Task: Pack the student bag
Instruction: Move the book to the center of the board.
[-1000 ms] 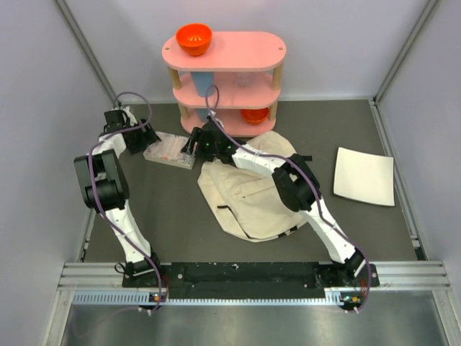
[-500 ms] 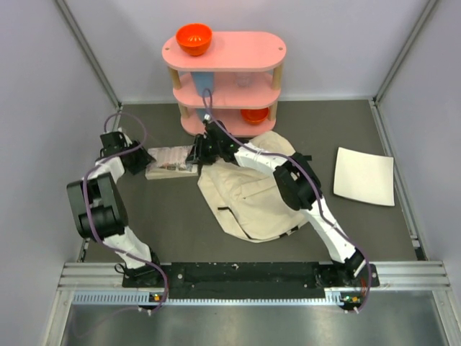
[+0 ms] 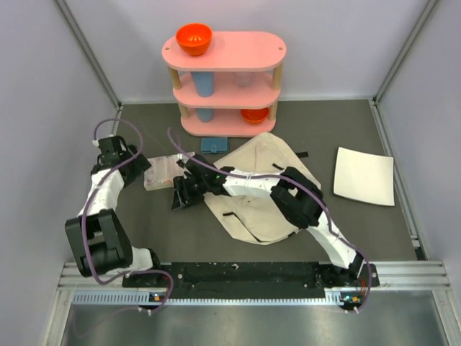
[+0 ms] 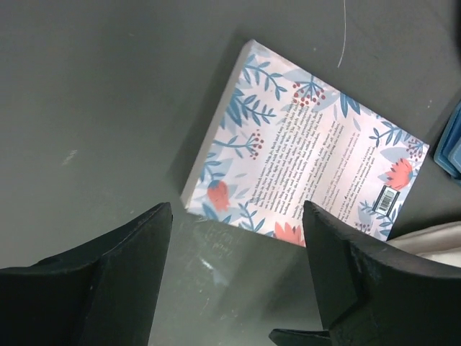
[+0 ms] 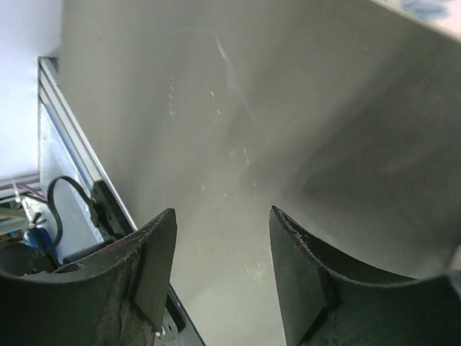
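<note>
As the open, seemingly empty right hand (image 5: 223,216) pulled away, the floral paperback book (image 4: 302,166) lies unpacked near the cream canvas backpack (image 3: 266,194); left hand (image 4: 238,216) open too.

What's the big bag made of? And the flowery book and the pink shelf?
The bag looks like soft, matte cream cloth: it wrinkles and slumps. The book looks like paper, its printed cover smooth. The shelf seems painted wood, smooth pink boards on pale posts; maybe plastic.
</note>
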### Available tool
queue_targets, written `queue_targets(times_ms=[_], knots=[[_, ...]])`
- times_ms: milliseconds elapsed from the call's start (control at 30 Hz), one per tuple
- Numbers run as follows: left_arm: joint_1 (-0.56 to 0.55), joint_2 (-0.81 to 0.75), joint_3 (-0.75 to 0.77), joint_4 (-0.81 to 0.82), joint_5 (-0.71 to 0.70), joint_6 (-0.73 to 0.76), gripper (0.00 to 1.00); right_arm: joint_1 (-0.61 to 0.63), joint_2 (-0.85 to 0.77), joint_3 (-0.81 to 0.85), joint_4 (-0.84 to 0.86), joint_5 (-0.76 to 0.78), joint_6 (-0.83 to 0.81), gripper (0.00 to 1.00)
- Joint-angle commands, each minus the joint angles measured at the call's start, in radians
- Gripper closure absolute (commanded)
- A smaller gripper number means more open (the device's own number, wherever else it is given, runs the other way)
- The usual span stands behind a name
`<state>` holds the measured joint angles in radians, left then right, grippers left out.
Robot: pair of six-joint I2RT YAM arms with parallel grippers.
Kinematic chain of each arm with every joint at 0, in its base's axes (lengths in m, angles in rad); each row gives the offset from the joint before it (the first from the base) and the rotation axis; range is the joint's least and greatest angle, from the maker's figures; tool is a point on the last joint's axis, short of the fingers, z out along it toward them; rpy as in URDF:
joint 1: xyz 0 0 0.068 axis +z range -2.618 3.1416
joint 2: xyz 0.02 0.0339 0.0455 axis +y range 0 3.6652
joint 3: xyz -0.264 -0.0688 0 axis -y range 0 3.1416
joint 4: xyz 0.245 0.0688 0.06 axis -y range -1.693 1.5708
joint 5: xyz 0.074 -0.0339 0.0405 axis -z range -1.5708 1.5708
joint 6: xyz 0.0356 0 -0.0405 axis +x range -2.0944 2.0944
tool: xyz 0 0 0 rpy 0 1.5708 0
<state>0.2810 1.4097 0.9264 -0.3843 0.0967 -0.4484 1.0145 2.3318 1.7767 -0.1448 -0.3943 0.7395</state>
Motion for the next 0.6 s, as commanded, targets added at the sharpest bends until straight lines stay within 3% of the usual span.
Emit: queue_targets(times_ms=[0,100,233,367,467,567], knots=[[0.0,-0.168,0.045,-0.054,-0.14,-0.024,0.18,-0.036,-0.196,-0.069,0.008,0.072,-0.084,0.44],[-0.002,-0.247,0.02,-0.073,-0.101,-0.029,0.17,-0.068,-0.252,-0.1,0.011,0.115,-0.121,0.39],[-0.002,-0.346,-0.084,-0.064,0.122,-0.082,0.15,-0.134,-0.266,-0.06,0.002,0.089,-0.189,0.33],[-0.002,-0.478,-0.231,0.01,0.288,-0.154,0.14,-0.166,-0.148,0.128,-0.08,0.046,-0.27,0.28],[-0.003,-0.569,-0.349,0.065,0.362,-0.222,0.13,-0.168,-0.042,0.226,-0.093,0.106,-0.33,0.25],[-0.009,-0.629,-0.431,0.079,0.359,-0.263,0.12,-0.169,0.065,0.334,-0.093,0.15,-0.361,0.25]])
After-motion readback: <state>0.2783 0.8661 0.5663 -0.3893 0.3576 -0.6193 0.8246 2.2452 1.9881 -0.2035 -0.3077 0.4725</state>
